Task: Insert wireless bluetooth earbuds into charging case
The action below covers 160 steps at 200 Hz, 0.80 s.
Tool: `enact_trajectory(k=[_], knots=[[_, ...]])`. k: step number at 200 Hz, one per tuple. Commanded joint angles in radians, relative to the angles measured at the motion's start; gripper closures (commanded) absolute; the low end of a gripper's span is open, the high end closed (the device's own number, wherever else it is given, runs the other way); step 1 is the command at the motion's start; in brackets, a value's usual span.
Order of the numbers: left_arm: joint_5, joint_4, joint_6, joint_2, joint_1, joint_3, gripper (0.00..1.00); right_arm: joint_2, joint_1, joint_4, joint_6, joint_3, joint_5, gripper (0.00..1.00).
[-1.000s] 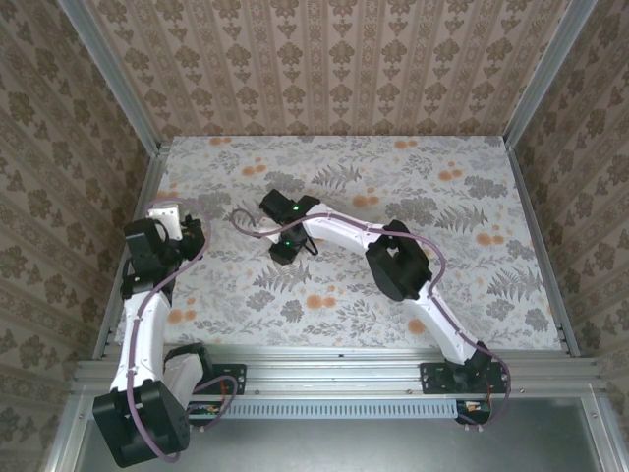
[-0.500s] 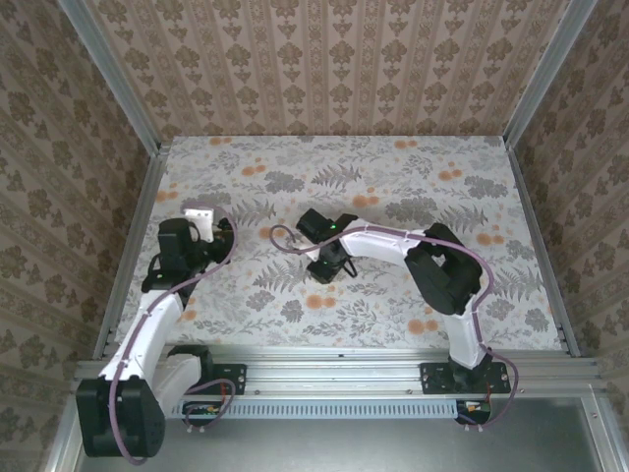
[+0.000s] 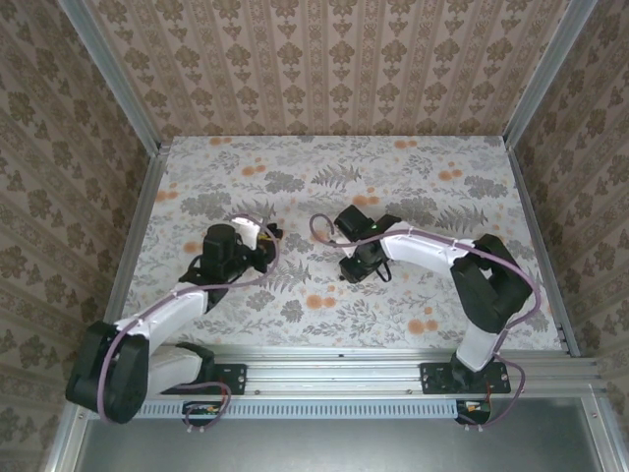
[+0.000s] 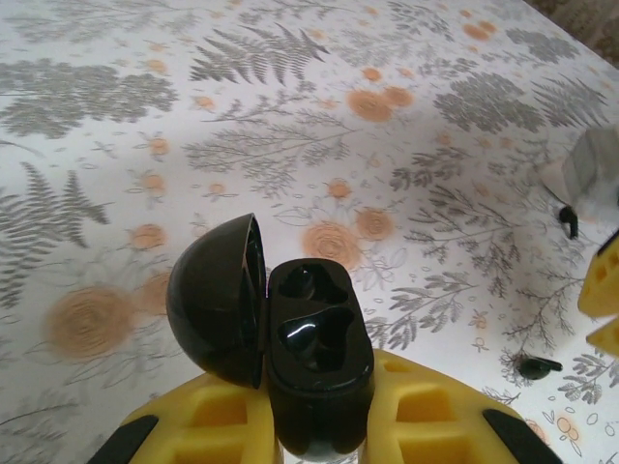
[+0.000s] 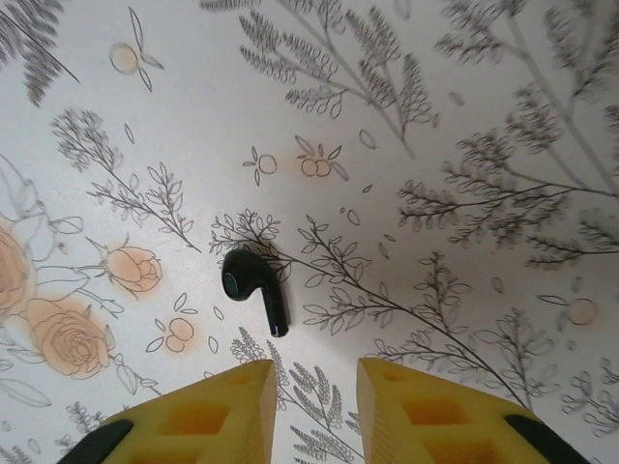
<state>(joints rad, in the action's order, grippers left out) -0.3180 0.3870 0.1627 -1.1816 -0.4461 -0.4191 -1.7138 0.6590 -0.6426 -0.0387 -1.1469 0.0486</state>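
The charging case is black and glossy. It sits upright in the left claw, clamped between the yellow fingers and raised above the worktop. Its rounded lid is swung open to the left, and both wells inside the case show bare. The earbuds lie loose on the worktop, well apart from the case and to its right in the left wrist view. One earbud lies nearer the camera. The other earbud lies further back, close to a blurred pale part at the picture's right edge. Both are small, black and stemmed. The right wrist view shows a single black earbud flat on the flowered cloth, bulb to the upper left and stem to the lower right. It is just ahead of the right claw and a little to the left of the gap. I cannot tell which of the two this one is. The right claw's yellow fingers stand slightly apart with nothing between them, and they do not touch the earbud. From above, the left claw reaches toward the middle of the worktop from the left. The right claw points down at the cloth near the centre. The two claws are near each other but not touching. The worktop is covered in a white cloth printed with grey ferns and orange flowers, and patterned walls enclose it on three sides.
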Motion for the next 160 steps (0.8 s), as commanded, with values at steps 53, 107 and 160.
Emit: enact_trajectory(k=[53, 107, 160], knots=[[-0.066, 0.614, -0.081, -0.151, -0.075, 0.222, 0.94, 0.065, -0.039, -0.261, -0.001, -0.139, 0.183, 0.54], [-0.09, 0.897, -0.092, -0.277, -0.092, 0.326, 0.95, -0.124, -0.025, -0.414, 0.008, -0.325, 0.136, 0.5], [-0.036, 0.887, -0.099, -0.246, -0.105, 0.337, 0.96, -0.256, -0.019, -0.451, 0.032, -0.43, 0.116, 0.5]])
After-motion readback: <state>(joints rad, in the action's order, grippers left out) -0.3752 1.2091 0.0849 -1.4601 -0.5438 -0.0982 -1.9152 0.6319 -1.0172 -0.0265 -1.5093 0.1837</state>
